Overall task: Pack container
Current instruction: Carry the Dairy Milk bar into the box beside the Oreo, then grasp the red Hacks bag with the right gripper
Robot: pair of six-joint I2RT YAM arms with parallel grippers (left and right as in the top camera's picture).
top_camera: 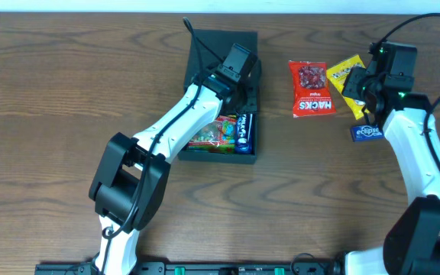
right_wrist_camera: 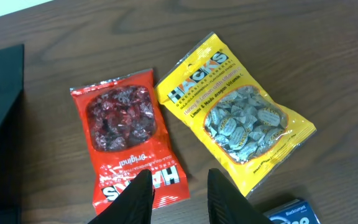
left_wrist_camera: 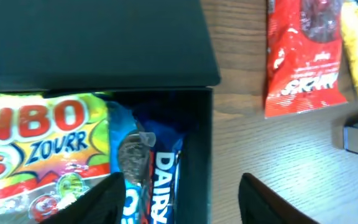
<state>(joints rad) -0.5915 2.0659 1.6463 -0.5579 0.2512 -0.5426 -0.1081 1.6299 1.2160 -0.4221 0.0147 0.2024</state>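
Held left claw (left_wrist_camera: 180, 186) spread wide, empty; beneath it, open dark box (left_wrist_camera: 104, 43) with snacks (left_wrist_camera: 42, 143); right claw (right_wrist_camera: 179, 177) parted, empty too.

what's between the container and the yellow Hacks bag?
The red Hacks bag lies between the container and the yellow Hacks bag; nothing else is there. Clearest in the overhead view.
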